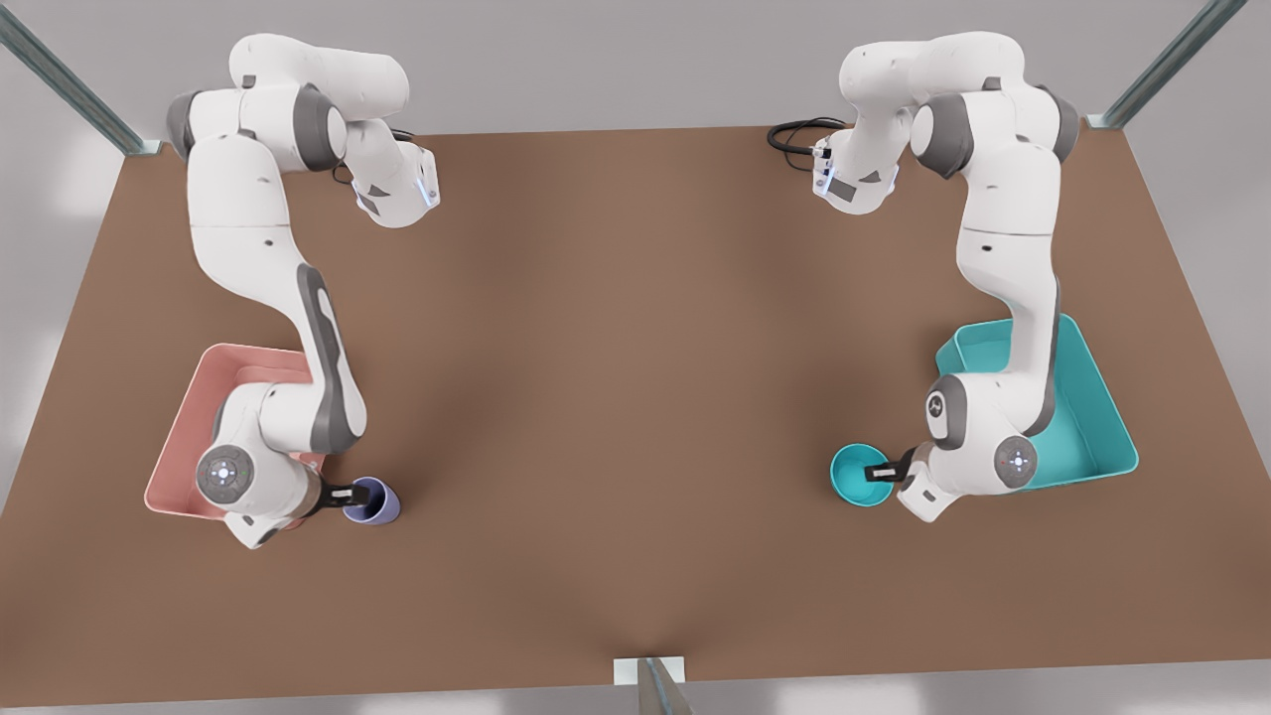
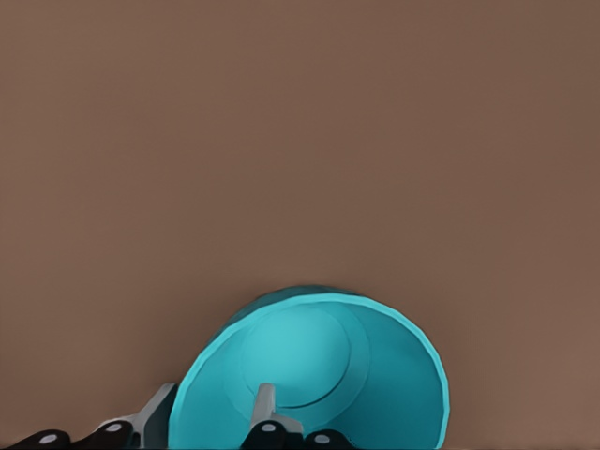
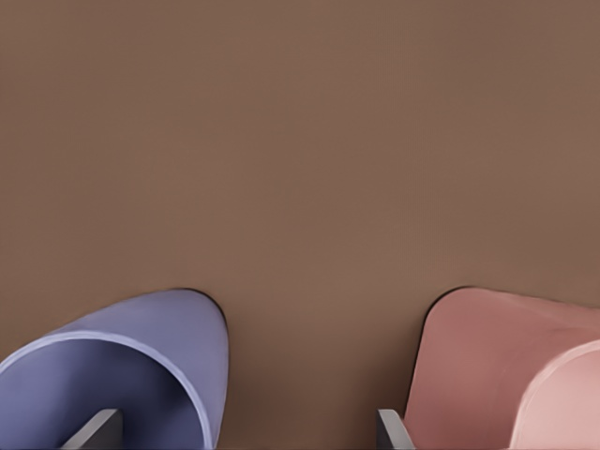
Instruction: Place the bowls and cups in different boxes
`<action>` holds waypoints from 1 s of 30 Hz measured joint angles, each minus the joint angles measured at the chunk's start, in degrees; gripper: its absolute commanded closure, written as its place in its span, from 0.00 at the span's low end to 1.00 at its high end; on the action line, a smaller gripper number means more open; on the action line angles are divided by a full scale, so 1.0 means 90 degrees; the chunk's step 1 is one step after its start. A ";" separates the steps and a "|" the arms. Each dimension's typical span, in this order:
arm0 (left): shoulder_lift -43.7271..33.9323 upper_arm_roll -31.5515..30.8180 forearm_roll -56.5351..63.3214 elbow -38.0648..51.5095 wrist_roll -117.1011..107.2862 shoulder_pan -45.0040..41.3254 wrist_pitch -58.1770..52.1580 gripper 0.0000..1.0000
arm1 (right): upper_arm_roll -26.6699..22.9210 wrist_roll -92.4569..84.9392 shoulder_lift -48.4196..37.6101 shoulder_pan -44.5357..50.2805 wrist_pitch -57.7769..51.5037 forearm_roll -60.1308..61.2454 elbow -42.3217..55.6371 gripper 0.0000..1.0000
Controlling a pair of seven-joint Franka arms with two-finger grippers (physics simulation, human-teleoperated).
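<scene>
While left gripper point(image 1: 887, 470) straddles the tilted bowl's point(image 1: 856, 478) rim, right gripper point(image 1: 348, 494) is wide open around the cup's point(image 1: 375, 501) wall.

White arms, grey joints, black jaws, black cable

Tilted teal bowl point(image 1: 860, 475) beside teal box point(image 1: 1092, 397); lavender cup point(image 1: 373, 500) beside pink box point(image 1: 194, 437).

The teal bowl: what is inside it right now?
One finger of the left gripper reaches inside the teal bowl, the other stays outside its wall. The rest of the interior looks bare; the part nearest the gripper is cut off.
</scene>
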 measured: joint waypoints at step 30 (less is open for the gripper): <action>-0.1520 0.2421 0.1341 -0.2031 0.1063 0.0555 0.0044 0.00 | -0.0053 -0.1372 -0.2033 -0.1780 -0.0829 0.0074 -0.1272 0.79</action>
